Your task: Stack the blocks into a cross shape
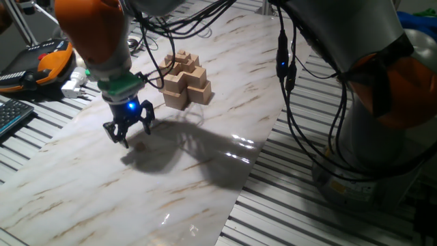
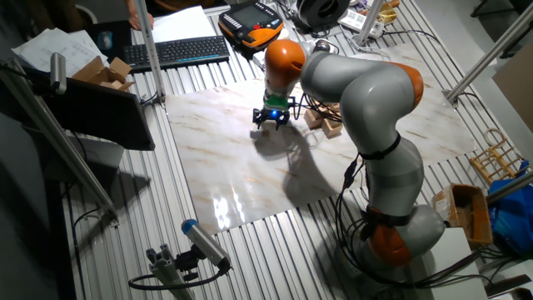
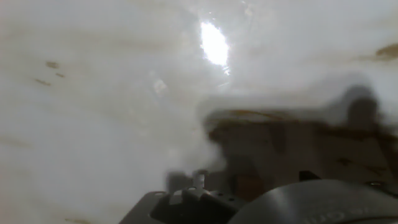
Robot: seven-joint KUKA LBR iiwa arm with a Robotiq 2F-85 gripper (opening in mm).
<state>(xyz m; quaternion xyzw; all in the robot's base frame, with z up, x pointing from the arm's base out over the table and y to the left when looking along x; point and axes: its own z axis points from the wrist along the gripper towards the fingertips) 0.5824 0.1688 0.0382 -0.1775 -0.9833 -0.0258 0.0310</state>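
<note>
— Where is the gripper (image 1: 128, 133) sitting right now?

— It is hanging low over the marble board (image 1: 82, 184), its black fingers (image 1: 113, 131) spread apart and pointing down. A blue light is glowing just above them.

— Is it carrying anything?

— Nothing is showing between the fingers. A small brownish speck (image 1: 140, 145) is lying on the board just beside the fingertips; I cannot tell whether it is a block.

— And the cross shape (image 1: 186, 80)?

— It is standing farther back on the board, apart from the gripper. In the other fixed view the arm is covering most of it (image 2: 325, 122).

— The hand view?

— Blurred; pale board (image 3: 93, 112) is showing, with dark parts of the gripper along the bottom edge.
</note>
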